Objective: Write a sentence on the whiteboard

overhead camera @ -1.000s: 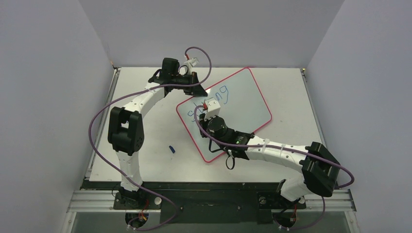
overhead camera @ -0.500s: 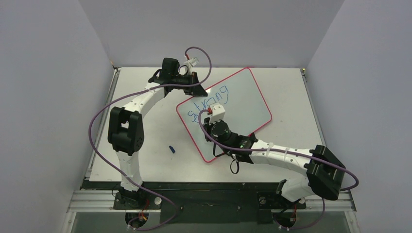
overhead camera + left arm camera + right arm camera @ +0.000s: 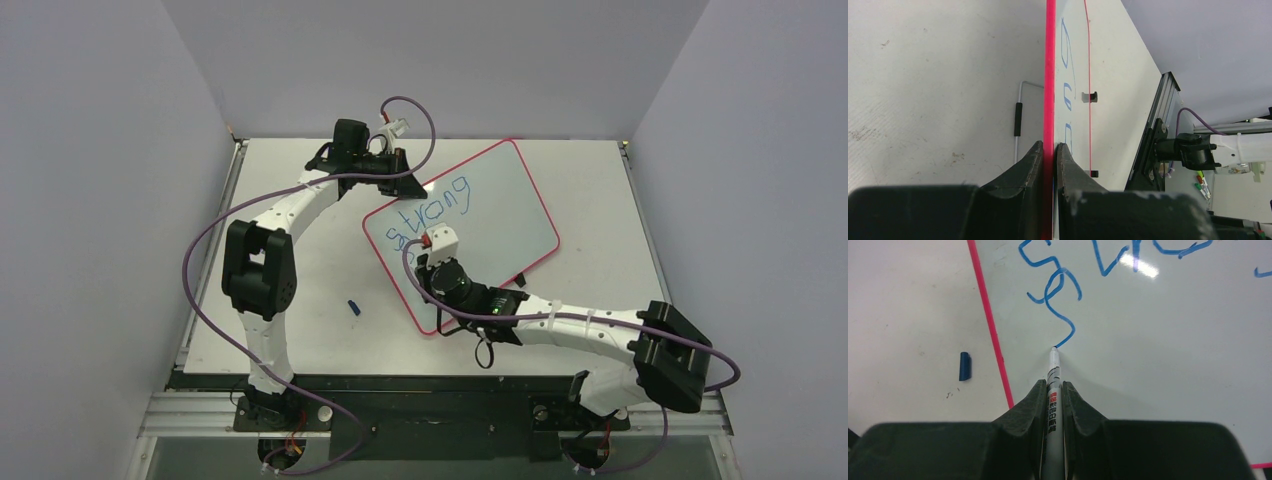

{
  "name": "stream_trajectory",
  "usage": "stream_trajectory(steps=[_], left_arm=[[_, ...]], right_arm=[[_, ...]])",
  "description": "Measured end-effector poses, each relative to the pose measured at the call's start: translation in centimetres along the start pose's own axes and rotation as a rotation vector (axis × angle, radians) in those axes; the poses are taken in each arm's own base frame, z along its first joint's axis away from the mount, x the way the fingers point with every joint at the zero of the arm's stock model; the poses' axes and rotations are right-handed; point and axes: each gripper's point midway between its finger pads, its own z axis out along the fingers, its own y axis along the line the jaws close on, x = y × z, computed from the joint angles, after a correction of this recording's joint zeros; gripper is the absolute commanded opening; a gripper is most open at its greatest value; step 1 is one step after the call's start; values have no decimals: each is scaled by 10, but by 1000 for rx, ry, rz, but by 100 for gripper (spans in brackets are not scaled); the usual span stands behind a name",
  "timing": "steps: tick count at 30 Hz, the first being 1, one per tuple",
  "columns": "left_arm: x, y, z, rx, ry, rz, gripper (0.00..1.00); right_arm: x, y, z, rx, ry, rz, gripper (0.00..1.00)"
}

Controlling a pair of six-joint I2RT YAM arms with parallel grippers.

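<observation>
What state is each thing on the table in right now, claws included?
Large glossy white whiteboard with red rim, clamped at its rim, partly written.
Blue handwritten marker sentence, unfinished: "strong" done, second line barely begun.
Slim white marker pen, uncapped, tip on the board.
Small blue marker cap, off, lying on the table.
Left claw, shut on the whiteboard's rim.
Right claw, shut on the marker pen.

At your right wrist, the marker is visible between the fingers, and the frame's top edge crops the sentence. From above, your right arm hides the whiteboard's near-right stretch and the marker's tip.
</observation>
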Motion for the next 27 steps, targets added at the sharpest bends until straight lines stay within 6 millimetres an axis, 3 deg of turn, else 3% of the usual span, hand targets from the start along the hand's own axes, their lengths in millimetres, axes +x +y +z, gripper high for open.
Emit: stream_trajectory(steps=[4,9,18,21,27], left_arm=[[0,0,0,2,1,2,0],[0,-1,0,11,2,10,0],[-1,-5,-1,13,1,12,0],[-1,-8,-2,15,1,15,0],[-1,-9,-2,15,3,16,0]], right_arm=[[8,13,-4,-28,22,-26,0],[3,25,-1,-39,38,-48,0],[-7,27,-2,-32,59,-78,0],[-11,16,-4,-16,64,-75,0],[-41,-29,-12,52,1,4,0]])
